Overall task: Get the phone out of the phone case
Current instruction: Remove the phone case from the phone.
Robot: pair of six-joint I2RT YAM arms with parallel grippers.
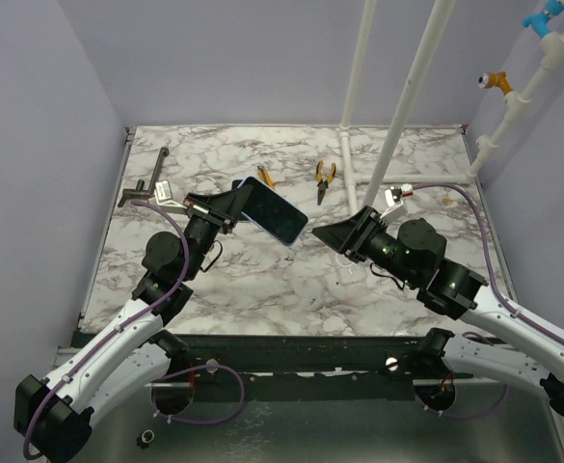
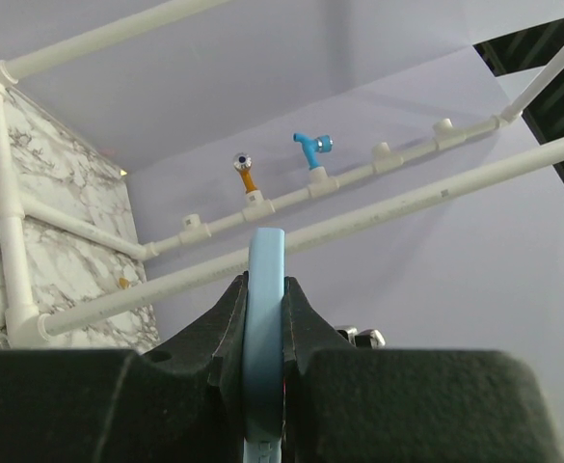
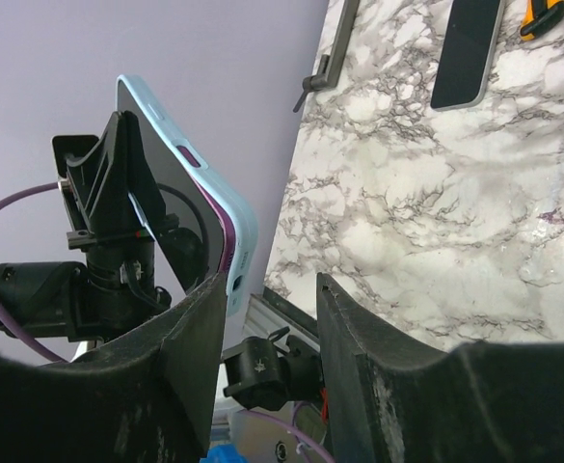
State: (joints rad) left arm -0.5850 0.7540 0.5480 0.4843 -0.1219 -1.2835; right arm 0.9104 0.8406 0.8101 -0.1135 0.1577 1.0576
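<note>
Left gripper (image 1: pixel 238 204) is clamped on the light-blue phone case (image 1: pixel 277 217), held on edge above the table (image 1: pixel 262 280), left of centre. A dark slab with a silvery edge, another phone (image 3: pixel 465 48), lies flat on the far side of the table near the orange utility knife. Separation isn't done yet. The held case still has the phone in it. Right gripper (image 1: pixel 322 234) is spread, carrying nothing, just right of the case's free corner. What's left, I'd say, is pulling the phone out of the case.
</note>
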